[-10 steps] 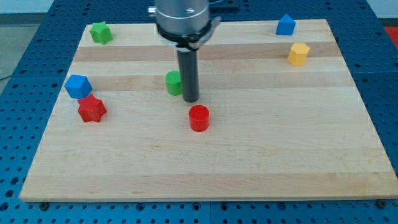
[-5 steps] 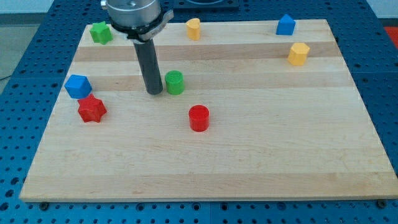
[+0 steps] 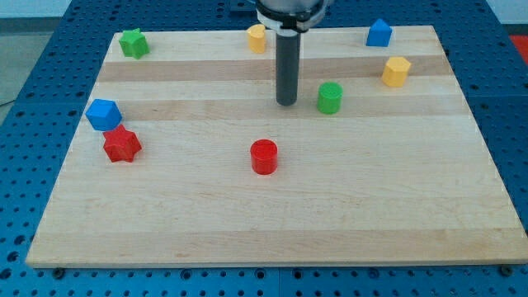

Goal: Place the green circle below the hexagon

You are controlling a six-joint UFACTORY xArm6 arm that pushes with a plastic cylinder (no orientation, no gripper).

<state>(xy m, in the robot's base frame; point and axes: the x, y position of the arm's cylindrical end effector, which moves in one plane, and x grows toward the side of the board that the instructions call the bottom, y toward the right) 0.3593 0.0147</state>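
Observation:
The green circle [image 3: 330, 97] lies on the wooden board [image 3: 272, 214], right of centre in the upper half. The yellow hexagon [image 3: 396, 72] sits up and to its right, near the view's right edge of the board. My tip [image 3: 287, 102] stands just left of the green circle, a small gap apart from it.
A red circle [image 3: 264, 156] lies below the tip near the centre. A blue block [image 3: 103, 114] and a red star [image 3: 121, 144] sit at the left. A green star [image 3: 132, 42] is at the top left, a yellow block [image 3: 256, 38] at top centre, a blue block [image 3: 379, 33] at top right.
The tip went from the green circle's right side to its left, then swept right. The green circle has moved right and slightly up, towards the hexagon.

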